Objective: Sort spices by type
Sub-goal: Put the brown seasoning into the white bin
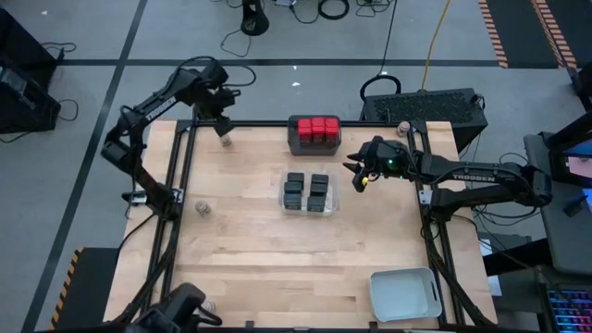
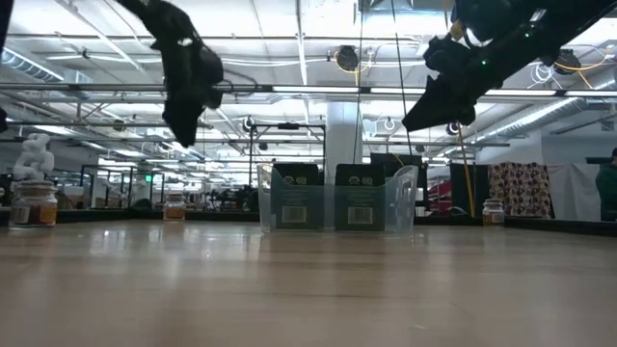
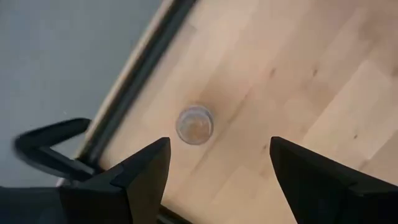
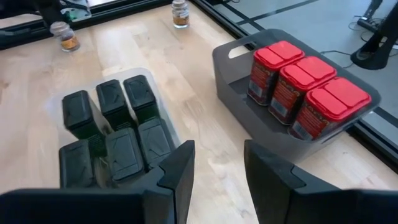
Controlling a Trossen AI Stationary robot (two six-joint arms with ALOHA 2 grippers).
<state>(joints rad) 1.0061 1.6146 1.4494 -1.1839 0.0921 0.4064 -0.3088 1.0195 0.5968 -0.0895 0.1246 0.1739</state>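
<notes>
A round clear jar (image 3: 194, 124) with a greyish top stands on the wooden table near its far left corner (image 1: 225, 141). My left gripper (image 3: 217, 163) hangs above it, pointing down and open; the jar lies just beyond the fingertips, untouched. A second jar (image 1: 202, 209) stands near the left edge, a third (image 1: 403, 127) at the far right. Red-topped spices (image 4: 301, 84) fill a dark grey tray (image 1: 314, 135). Black boxy spices (image 4: 118, 130) sit in a clear tray (image 1: 308, 193). My right gripper (image 4: 214, 174) hovers open, right of the clear tray (image 1: 359, 174).
A pale grey tray (image 1: 404, 293) sits at the near right corner. Black frame rails (image 1: 185, 166) run along the table's left and right edges. Bare wood lies between the clear tray and the near edge. In the low view both arms hang high above the table.
</notes>
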